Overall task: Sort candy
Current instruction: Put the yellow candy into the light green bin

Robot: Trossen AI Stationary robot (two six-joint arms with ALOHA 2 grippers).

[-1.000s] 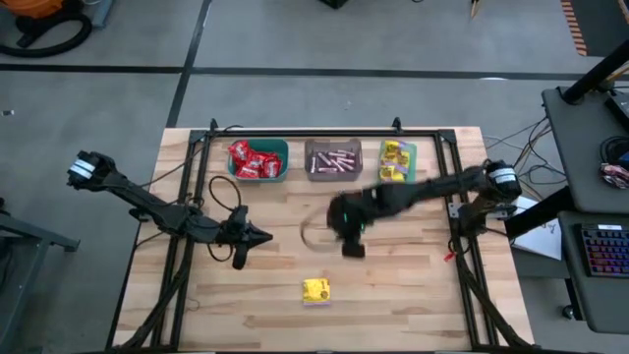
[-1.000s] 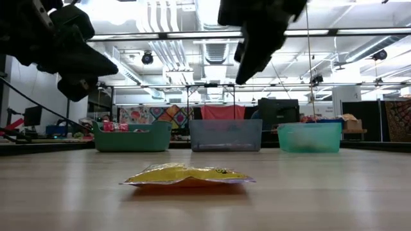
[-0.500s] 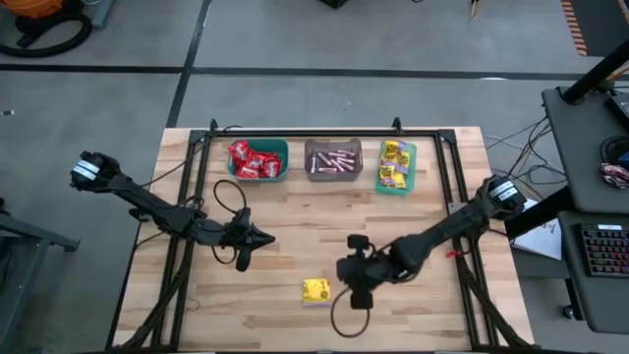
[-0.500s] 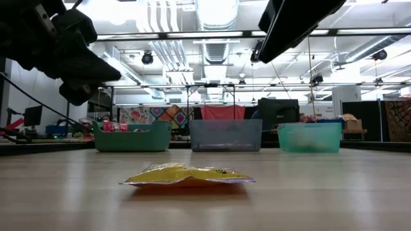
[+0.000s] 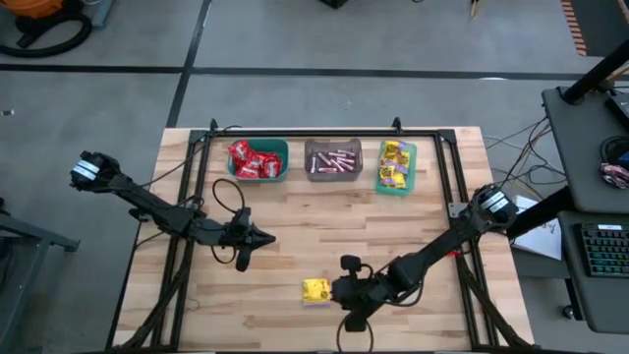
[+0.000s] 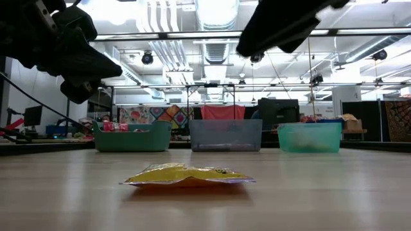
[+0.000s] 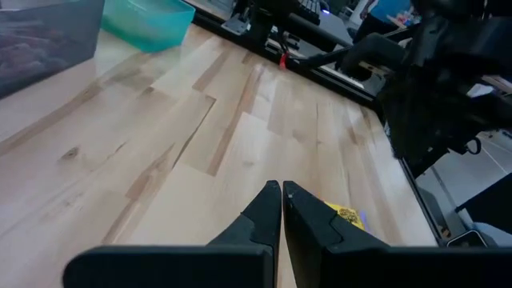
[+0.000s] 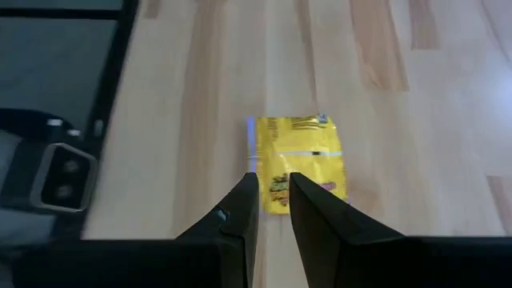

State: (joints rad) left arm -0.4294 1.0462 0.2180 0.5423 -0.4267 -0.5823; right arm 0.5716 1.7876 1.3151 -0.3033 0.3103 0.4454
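Now the right gripper (image 5: 335,291) has swung down from mid-table to hover just beside the lone yellow packet (image 5: 315,290) at the table's near edge, fingers slightly parted, holding nothing. Left gripper (image 5: 263,236) stays clenched, empty. Packet printing is probably unreadable.

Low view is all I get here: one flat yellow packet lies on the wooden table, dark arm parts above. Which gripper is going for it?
Observer: The right gripper, beside the flat yellow packet near the wooden table's front edge.
Operator: Holding it?
Observer: No. Its fingers stand slightly apart, empty, pointing at the packet.
Operator: And the left?
Observer: The left gripper is shut, empty, over mid-table.
Operator: The bins?
Observer: Red packets fill the teal bin, yellow ones the green bin.
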